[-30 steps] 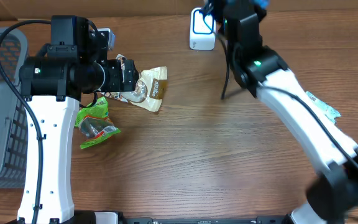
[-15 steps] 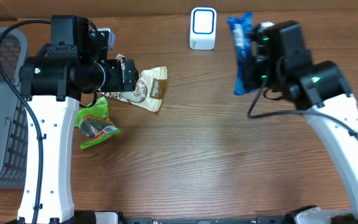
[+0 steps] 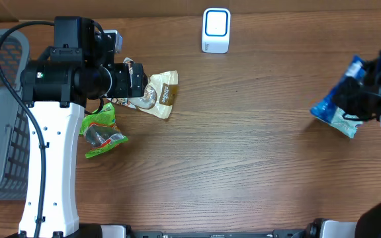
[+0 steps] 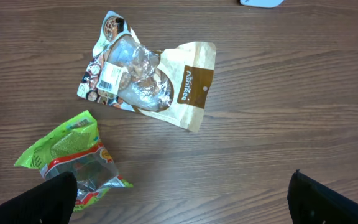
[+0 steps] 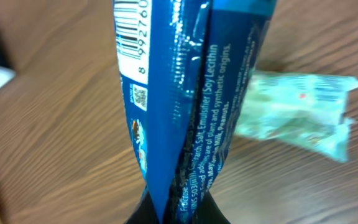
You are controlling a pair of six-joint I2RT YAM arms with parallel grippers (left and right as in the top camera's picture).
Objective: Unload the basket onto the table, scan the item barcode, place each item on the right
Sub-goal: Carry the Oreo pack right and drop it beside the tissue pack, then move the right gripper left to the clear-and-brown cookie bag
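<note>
Gleaming blue wrapper (image 5: pixel 188 106), barcode (image 5: pixel 128 25) showing.

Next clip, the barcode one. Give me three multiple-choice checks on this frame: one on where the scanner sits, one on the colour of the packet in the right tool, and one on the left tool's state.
1. Where on the table does the white scanner stand?
A. left edge
B. right edge
C. far edge, near the middle

2. What colour is the packet in the right tool?
A. blue
B. green
C. beige

3. How is the left tool?
A. shut on a packet
B. open, holding nothing
C. shut, holding nothing

Answers:
1. C: the overhead view shows it at the top centre, apart from every packet.
2. A: the right wrist view shows a blue wrapper with a barcode pinched in the tool.
3. B: the left wrist view shows its fingers wide apart above the table, with nothing between them.
</note>
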